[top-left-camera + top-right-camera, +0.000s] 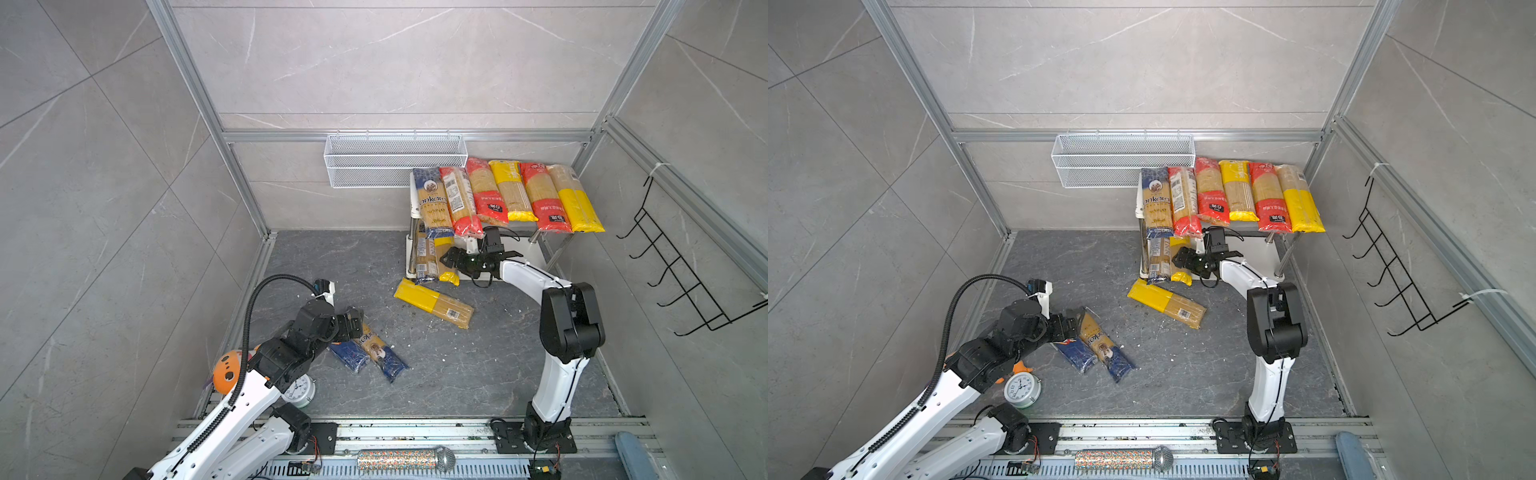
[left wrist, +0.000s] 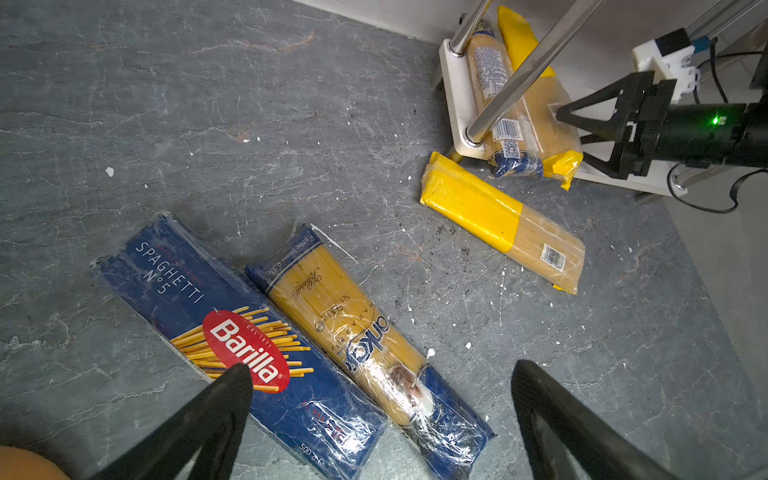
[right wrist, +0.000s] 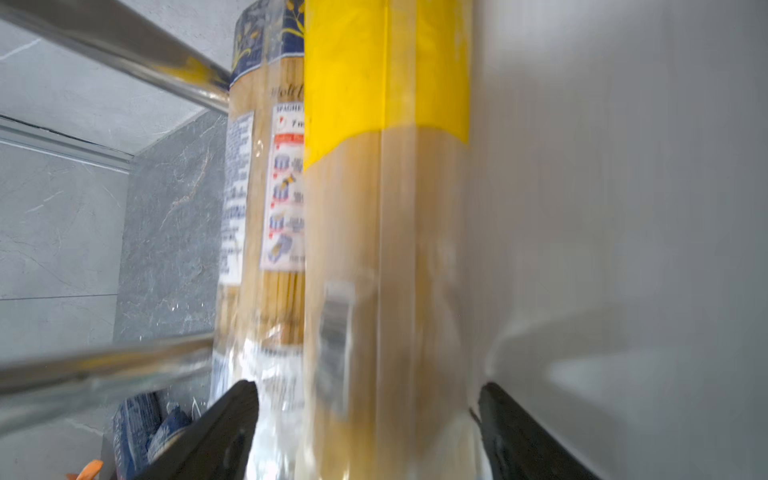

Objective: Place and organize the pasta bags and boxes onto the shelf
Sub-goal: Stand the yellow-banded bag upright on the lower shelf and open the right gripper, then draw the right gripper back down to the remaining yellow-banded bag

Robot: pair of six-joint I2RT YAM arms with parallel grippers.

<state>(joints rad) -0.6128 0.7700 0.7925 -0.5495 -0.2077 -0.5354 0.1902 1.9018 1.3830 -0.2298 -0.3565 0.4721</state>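
Right pincer (image 3: 368,388) is wide open and grips nothing. Its fingers flank the end of a yellow-ended pack (image 3: 386,208) lying beside a blue-ended bag (image 3: 266,208) on the lower board of the shelf (image 1: 1252,249), right of centre in both top views. Six packs (image 1: 507,195) lie side by side on the top board. Left pincer (image 2: 380,372) is open and empty, above the Barilla box (image 2: 232,332) and Ankara bag (image 2: 365,345), lower left on the bench (image 1: 457,374). A second yellow pack (image 1: 434,303) lies mid-bench.
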